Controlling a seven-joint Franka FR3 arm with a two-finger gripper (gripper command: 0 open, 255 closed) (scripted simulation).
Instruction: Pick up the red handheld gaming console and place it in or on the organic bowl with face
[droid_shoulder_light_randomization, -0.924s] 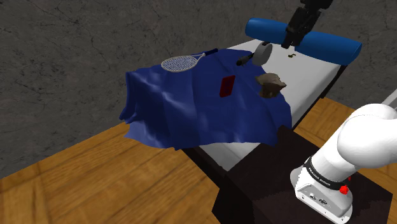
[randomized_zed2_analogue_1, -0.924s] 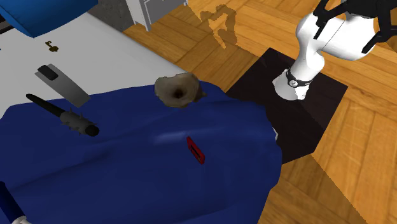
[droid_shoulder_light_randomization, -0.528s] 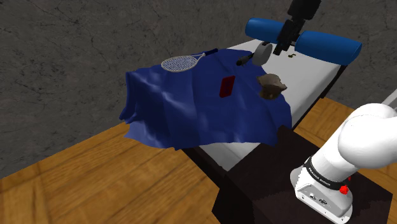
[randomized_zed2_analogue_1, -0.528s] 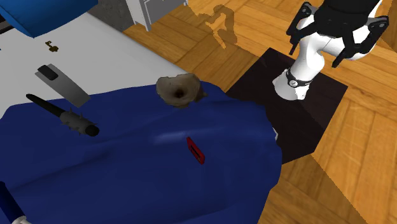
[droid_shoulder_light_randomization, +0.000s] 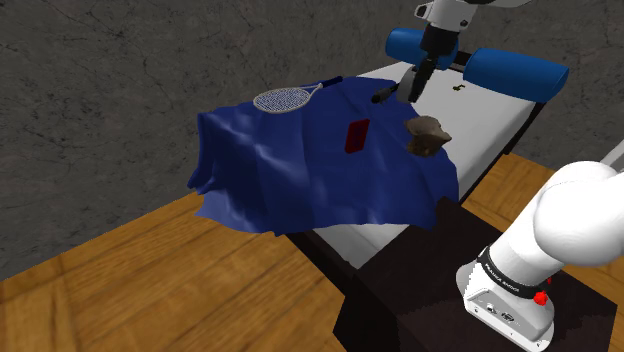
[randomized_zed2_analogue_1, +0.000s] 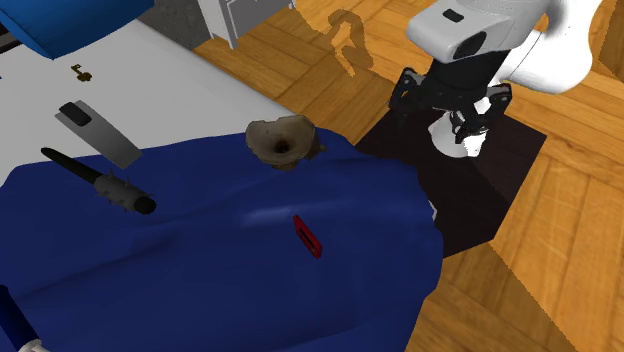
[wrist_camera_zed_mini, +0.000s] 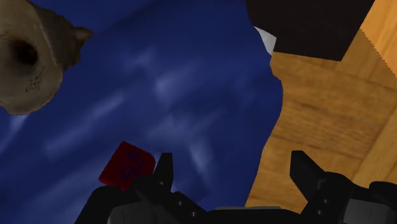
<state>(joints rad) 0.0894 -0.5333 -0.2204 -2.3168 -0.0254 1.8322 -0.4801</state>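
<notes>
Over the last sec the arm has swung round & dropped toward the bed (droid_shoulder_light_randomization: 480, 120), so the jaws, open w/ nothing in them, now look down on the blue blanket (wrist_camera_zed_mini: 191, 83). Red console (wrist_camera_zed_mini: 127, 167) lies on the blanket just off to one side of the jaws, not btwn them; the brownish face bowl (wrist_camera_zed_mini: 32, 57) sits further ahead, same side. Approach only, I'd say: jaws must shift sideways over the console before descending.

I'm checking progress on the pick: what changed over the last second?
The gripper swung leftward and lower in both exterior views, toward the blue blanket, fingers open and holding nothing. The red console, the brownish bowl and the blanket lie where they were.
</notes>
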